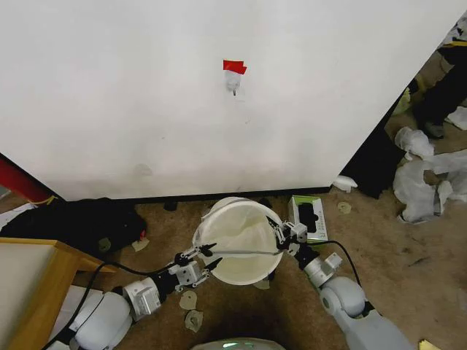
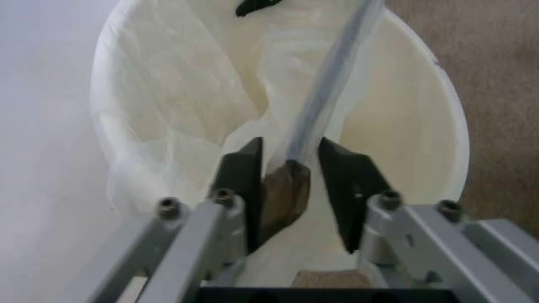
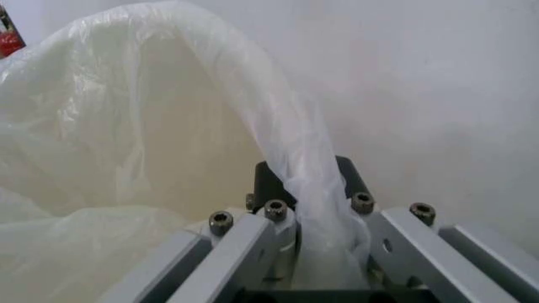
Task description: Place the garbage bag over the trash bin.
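Note:
The round cream-white trash bin (image 1: pixel 226 210) stands on the brown carpet against the white wall. The thin translucent garbage bag (image 1: pixel 237 237) lies inside it, with one edge pulled into a taut strand across the near side of the mouth. My left gripper (image 1: pixel 206 257) is closing on the strand's left end just off the bin's near-left rim. In the left wrist view the twisted film (image 2: pixel 324 95) runs between the left gripper's (image 2: pixel 291 180) black fingers, above the bin (image 2: pixel 438 126). My right gripper (image 1: pixel 282 235) is at the bin's right rim, shut on bunched bag film (image 3: pixel 286 132) that shows in the right gripper (image 3: pixel 310 183).
A green and white box (image 1: pixel 310 217) stands right of the bin, beside my right arm. A wooden table (image 1: pixel 29 292) and a black bag (image 1: pixel 80 222) are on the left. Heaps of white plastic sheeting (image 1: pixel 423 175) lie far right. Small scraps (image 1: pixel 190 300) litter the carpet before the bin.

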Controlling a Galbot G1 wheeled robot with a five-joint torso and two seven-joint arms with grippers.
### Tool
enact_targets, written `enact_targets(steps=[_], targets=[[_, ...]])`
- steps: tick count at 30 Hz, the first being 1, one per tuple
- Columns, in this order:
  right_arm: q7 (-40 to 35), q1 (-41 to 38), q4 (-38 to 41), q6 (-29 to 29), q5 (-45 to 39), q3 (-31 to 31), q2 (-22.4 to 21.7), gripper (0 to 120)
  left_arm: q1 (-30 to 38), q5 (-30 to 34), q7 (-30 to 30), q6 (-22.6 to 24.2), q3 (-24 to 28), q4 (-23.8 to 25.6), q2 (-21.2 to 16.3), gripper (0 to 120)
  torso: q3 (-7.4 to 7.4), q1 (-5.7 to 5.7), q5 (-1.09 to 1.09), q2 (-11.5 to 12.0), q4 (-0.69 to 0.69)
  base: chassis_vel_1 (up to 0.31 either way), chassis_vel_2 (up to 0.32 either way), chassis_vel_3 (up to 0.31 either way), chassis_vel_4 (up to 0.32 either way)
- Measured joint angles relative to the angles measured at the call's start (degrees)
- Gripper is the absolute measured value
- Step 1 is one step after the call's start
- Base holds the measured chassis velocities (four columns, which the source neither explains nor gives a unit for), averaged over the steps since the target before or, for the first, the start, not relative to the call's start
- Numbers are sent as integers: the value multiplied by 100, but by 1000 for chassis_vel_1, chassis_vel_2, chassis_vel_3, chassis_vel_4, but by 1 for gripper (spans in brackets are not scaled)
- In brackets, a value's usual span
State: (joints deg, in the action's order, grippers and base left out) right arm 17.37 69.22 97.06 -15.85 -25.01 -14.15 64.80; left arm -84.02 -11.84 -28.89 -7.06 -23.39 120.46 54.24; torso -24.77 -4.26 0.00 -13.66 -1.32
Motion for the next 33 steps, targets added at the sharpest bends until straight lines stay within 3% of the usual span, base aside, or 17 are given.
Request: enact_targets(steps=[6,20,33], targets=[[-225,10,100,153,-196,94,82,1,-91,-78,-150,-57,-58,89,41,0,0,0,0,0,0,0,0,0,0],[-879,45,540,1146,-1717,171,-20,1,-272,-9,-622,-454,-305,-116,19,0,0,0,0,0,0,0,0,0,0],[-1679,104,794,1412,-2762,367,130,1,-364,74,-984,-870,-144,-160,327,0,0,0,1,0,0,0,0,0,0]])
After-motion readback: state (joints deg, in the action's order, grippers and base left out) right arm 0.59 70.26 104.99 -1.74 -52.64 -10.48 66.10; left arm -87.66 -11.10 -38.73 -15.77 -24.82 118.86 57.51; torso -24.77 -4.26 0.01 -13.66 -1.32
